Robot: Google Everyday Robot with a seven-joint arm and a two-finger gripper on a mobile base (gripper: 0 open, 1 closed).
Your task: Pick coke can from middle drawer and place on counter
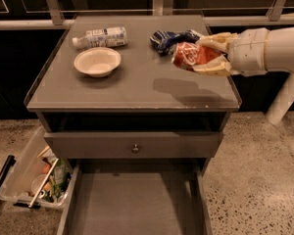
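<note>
The red coke can (190, 56) lies on its side between my gripper's two pale fingers. My gripper (196, 57) is shut on it and holds it in the air above the right side of the grey counter (132, 84), casting a shadow on the top. The arm comes in from the right. The middle drawer (134, 204) is pulled open below, its flat grey floor bare.
On the counter stand a white bowl (97, 61), a clear plastic bottle (100, 37) lying on its side and a blue-and-white snack bag (167, 38) just behind the can. A closed drawer front with a knob (135, 148). A clear bin of items (32, 177) on the floor at left.
</note>
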